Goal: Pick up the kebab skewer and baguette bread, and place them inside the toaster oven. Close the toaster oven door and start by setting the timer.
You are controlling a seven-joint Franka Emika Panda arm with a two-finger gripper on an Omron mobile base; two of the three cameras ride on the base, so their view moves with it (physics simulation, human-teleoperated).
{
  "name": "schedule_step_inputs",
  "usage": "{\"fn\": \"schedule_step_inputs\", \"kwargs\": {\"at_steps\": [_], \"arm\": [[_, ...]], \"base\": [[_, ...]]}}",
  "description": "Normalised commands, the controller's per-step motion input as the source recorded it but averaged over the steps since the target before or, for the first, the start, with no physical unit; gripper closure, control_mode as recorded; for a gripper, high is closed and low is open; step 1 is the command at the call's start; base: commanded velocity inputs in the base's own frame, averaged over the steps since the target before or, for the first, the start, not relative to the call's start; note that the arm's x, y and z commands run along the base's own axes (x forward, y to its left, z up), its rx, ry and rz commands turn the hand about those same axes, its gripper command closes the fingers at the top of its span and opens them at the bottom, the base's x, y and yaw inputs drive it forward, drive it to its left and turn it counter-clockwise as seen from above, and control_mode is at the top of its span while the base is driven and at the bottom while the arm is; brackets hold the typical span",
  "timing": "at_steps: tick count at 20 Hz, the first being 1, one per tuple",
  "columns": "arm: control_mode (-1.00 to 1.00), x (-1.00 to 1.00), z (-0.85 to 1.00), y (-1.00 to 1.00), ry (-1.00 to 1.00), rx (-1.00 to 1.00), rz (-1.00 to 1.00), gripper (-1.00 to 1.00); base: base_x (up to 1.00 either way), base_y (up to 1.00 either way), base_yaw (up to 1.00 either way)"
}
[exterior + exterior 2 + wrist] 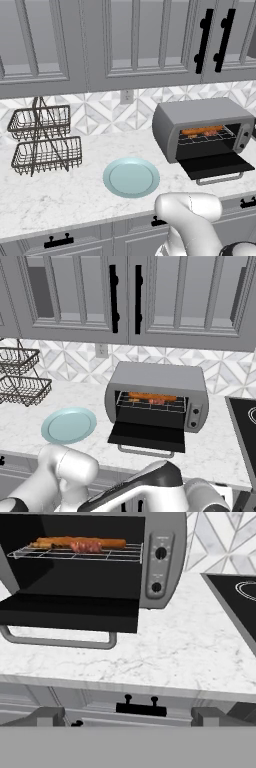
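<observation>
Dark fingertips [50, 716] spread wide; gripper [128, 717] empty, low before the toaster oven door [70, 614].

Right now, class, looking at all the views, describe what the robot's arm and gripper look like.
The arm is made of glossy white, rounded segments with dark grey to black joint sections. The gripper has two small, blocky dark grey fingertips. No cables or markings are visible.

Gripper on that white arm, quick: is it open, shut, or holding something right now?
Gripper: open, its two dark finger tips wide apart, holding nothing, low in front of the counter edge.
</observation>
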Motion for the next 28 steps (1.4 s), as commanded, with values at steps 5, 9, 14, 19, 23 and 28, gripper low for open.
{"fn": "schedule_step_inputs", "kwargs": {"at_steps": [5,9,14,19,23,28], "arm": [[-1.00,0.00,0.00,0.00,0.04,0.00,0.00,-1.00],[-1.00,0.04,0.03,0.00,0.02,0.00,0.00,-1.00],[-1.00,-0.14,0.34,0.00,0.00,0.00,0.00,-1.00],[-1.00,-0.29,0.36,0.03,0.00,-0.01,0.00,-1.00],[-1.00,0.37,0.26,0.21,0.00,0.00,0.02,-1.00],[-1.00,0.51,0.08,0.26,0.01,-0.01,0.01,-1.00]], "base": [[0.00,0.00,0.00],[0.00,0.00,0.00],[0.00,0.00,0.00],[0.00,0.00,0.00],[0.00,0.00,0.00],[0.00,0.00,0.00]]}}
